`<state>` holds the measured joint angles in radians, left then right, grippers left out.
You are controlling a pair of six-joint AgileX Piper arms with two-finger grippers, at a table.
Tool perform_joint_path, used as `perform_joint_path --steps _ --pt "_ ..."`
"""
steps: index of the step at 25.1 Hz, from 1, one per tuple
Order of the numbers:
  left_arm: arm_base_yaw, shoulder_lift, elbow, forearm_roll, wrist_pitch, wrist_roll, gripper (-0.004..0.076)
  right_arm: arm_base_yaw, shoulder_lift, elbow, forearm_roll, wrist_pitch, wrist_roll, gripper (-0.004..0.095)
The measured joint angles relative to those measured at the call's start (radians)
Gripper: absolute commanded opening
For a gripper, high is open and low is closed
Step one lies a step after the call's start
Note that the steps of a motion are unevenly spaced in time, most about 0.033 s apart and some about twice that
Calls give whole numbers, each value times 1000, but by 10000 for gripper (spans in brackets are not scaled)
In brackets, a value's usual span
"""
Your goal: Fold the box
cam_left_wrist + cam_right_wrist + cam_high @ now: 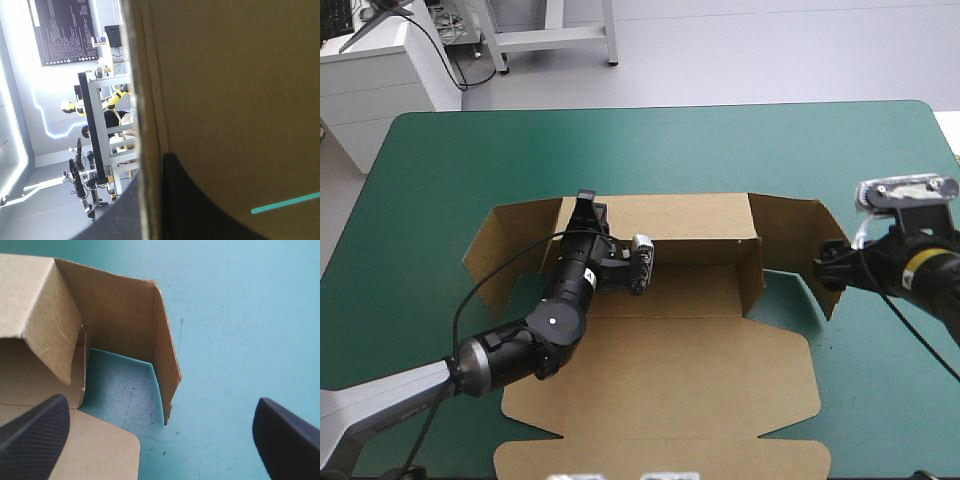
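We see the brown box lying on the teal-green desk between our two hands. Its far wall is raised, a flap stands out at each end, and the lid lies flat on the near side.

Our left hand is clenched on the box at the left end of the far wall. In the left wrist view the board's edge runs up between its black fingers, one on each face of the sheet. Brown board fills only the right part of that hand's view.

Our right hand is released, grasping nothing, with its fingers wide apart. It sits at the box's right end. Just ahead of it, in line with the gap between the fingers, the right end flap stands upright on its edge, bent at a corner. Bare desk shows beside the flap and inside the bend. A rounded corner of the flat lid lies next to one finger of that hand.
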<state>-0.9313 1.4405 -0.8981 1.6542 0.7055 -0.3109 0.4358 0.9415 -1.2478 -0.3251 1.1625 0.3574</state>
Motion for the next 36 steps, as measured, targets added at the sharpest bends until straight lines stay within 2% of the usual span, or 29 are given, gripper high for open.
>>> perform_joint_path --steps 3,5,8,10,12,16,23,36 --pt "0 0 1 0 9 0 -8 -16 151 -148 17 40 -70 914" --pt "0 0 1 0 11 0 -8 -93 234 -223 104 58 -150 914" --pt "-1 -1 1 0 30 0 -8 -298 373 -330 387 85 -333 914" --pt "-1 -9 2 0 35 0 -8 -413 458 -380 514 85 -399 914" --pt "-1 -19 2 -2 38 0 -9 -487 532 -431 585 85 -429 914" --pt "-1 -23 2 -3 39 0 -8 -531 634 -503 618 84 -433 914" --pt "-1 -24 2 -3 31 0 -8 -535 809 -581 705 82 -432 914" --pt "-1 -24 3 -3 25 0 -8 -536 856 -514 663 79 -474 902"
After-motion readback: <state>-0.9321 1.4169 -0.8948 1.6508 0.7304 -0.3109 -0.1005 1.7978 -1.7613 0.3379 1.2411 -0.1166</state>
